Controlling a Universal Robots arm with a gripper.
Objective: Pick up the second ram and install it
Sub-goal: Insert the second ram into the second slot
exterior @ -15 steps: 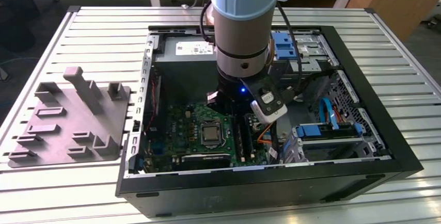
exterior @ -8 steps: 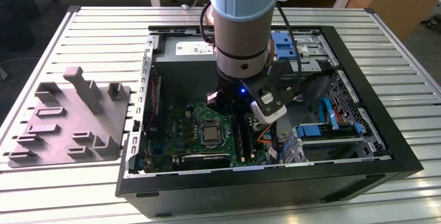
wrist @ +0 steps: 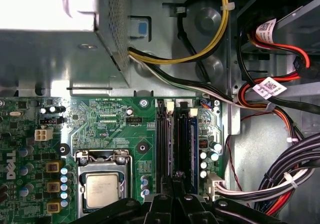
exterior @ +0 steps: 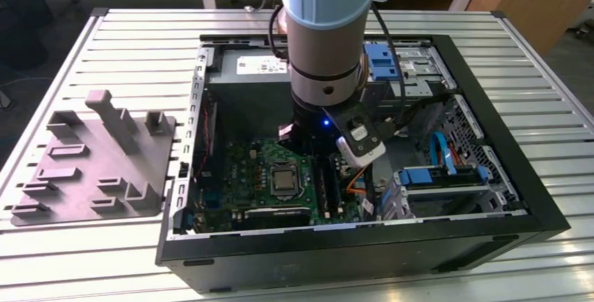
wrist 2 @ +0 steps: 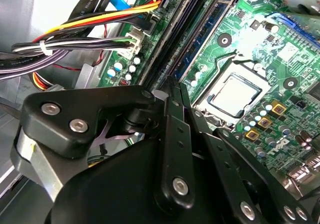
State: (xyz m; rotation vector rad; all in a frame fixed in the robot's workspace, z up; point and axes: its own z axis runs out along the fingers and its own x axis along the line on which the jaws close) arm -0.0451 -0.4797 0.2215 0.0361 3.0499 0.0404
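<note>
My gripper (wrist: 175, 180) hangs inside the open computer case (exterior: 186, 197), low over the memory slots (wrist: 172, 139) beside the processor (wrist: 102, 190). Its fingers (wrist 2: 175, 134) are drawn tight together, tips right above the slot row. A thin dark strip (wrist: 179, 144) runs along one slot straight out from the tips. This may be the second ram, but I cannot tell whether it is held or seated. A stick with blue on it (wrist: 192, 144) stands in the neighbouring slot. In the exterior view the arm (exterior: 325, 51) covers the gripper's tips.
A grey moulded tray (exterior: 93, 170) with upright posts lies on the slatted table at the exterior view's left. Bundled cables (wrist: 280, 179) and a power plug (wrist 2: 135, 39) crowd the slots' far side. Drive bays (exterior: 446, 177) and the power supply (exterior: 250, 69) line the case walls.
</note>
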